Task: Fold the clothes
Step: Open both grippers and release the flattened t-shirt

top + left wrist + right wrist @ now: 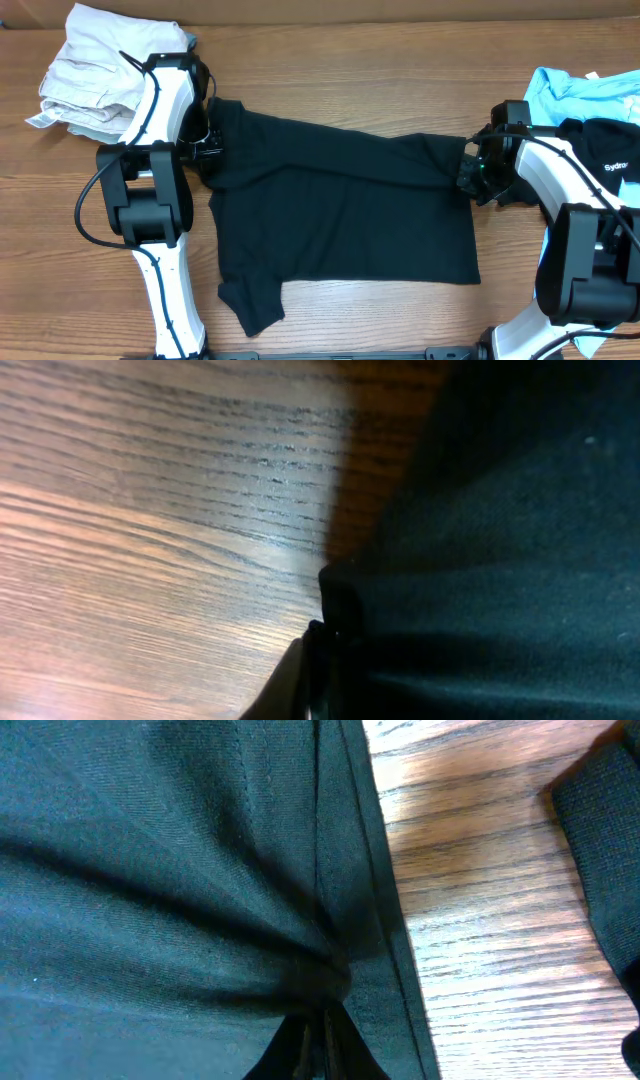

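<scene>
Two grippers were clamped on one garment — the black T-shirt [340,210], spread across the middle of the table [350,60]. The left gripper [205,150] pinched its left edge and the right gripper [468,170] its bunched right edge. Beige shorts [95,75] lay at the far left corner; a light blue shirt [570,90] and a white-lettered black shirt [605,150] lay at the right edge.

White letters beginning "Sydr", cut by the frame edge, stand on the black shirt [600,150] just beyond the right gripper [468,170].
</scene>
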You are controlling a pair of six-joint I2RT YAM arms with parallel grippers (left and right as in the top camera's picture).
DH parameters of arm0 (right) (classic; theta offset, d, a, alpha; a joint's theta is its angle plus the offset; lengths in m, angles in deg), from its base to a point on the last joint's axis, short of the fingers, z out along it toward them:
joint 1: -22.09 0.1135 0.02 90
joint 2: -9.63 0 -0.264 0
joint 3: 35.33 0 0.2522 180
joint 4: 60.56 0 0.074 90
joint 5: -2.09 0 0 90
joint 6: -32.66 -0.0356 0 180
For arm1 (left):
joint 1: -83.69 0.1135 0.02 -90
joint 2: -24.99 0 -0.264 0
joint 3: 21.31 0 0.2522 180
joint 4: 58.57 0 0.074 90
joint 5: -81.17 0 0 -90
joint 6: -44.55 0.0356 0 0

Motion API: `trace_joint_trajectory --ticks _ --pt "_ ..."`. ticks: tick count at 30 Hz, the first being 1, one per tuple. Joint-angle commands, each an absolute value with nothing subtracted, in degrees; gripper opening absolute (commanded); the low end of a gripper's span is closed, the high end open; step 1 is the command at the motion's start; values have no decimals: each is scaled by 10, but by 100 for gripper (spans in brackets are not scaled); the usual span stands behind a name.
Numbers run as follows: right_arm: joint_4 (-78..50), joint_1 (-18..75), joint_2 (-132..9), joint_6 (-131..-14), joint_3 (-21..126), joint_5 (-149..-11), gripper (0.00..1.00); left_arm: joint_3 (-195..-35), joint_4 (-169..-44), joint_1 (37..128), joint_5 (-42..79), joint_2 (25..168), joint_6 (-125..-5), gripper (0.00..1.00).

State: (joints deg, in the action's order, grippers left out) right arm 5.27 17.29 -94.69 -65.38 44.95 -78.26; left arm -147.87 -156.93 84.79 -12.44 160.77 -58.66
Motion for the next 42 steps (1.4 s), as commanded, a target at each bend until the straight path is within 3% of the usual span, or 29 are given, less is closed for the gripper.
trace_joint_trajectory --ticks 1,2,5,11,17,26,32,42 --pt "51 169 -933 -659 444 -789 31 -1474 -1571 844 -125 1596 -580 35" --pt "51 169 -932 -660 447 -787 39 -1475 -1572 844 -128 1596 -579 54" --pt "74 169 -929 -661 479 -767 46 -1499 -1591 845 -142 1596 -579 100" --pt "151 169 -854 -661 589 -763 55 -1677 -1692 845 -154 1589 -585 100" --pt "255 169 -734 -661 686 -766 65 -1810 -1692 845 -75 1499 -579 100" --pt "376 169 -526 -686 697 -791 66 -1819 -1692 840 -68 1293 -572 100" --pt "446 169 -423 -747 690 -821 68 -1692 -1692 829 -79 1156 -598 100" --pt "447 169 -406 -795 546 -821 74 -1233 -1619 828 -60 994 -661 100"
